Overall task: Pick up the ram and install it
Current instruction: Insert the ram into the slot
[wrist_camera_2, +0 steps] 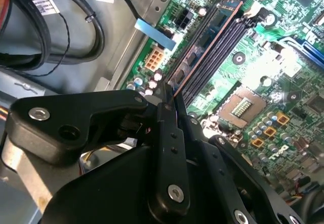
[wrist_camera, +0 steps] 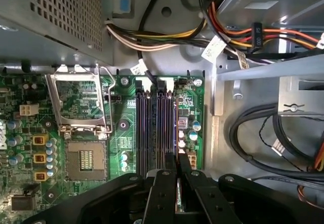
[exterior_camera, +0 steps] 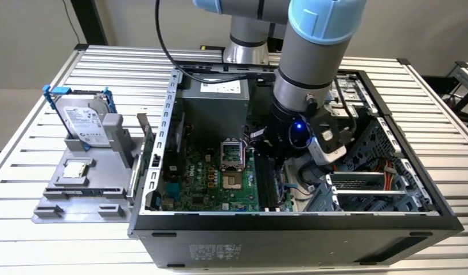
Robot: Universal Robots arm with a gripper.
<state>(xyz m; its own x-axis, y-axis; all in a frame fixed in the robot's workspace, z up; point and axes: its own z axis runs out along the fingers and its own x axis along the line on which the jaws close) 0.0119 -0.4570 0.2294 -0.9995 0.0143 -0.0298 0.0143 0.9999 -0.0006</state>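
Note:
In both wrist views the ram shows edge-on as a thin dark stick with a coppery edge, held between my black fingers. My gripper is shut on one end of it. The ram stands over the black memory slots of the green board, at the slot nearest the case wall; I cannot tell whether it is seated. In the exterior view my gripper reaches down into the open computer case, at the right edge of the green board.
A CPU socket lies beside the slots. Cable bundles and a metal drive cage crowd the other side. The power supply box stands at the case's back. A silver hard drive rests on a grey fixture outside.

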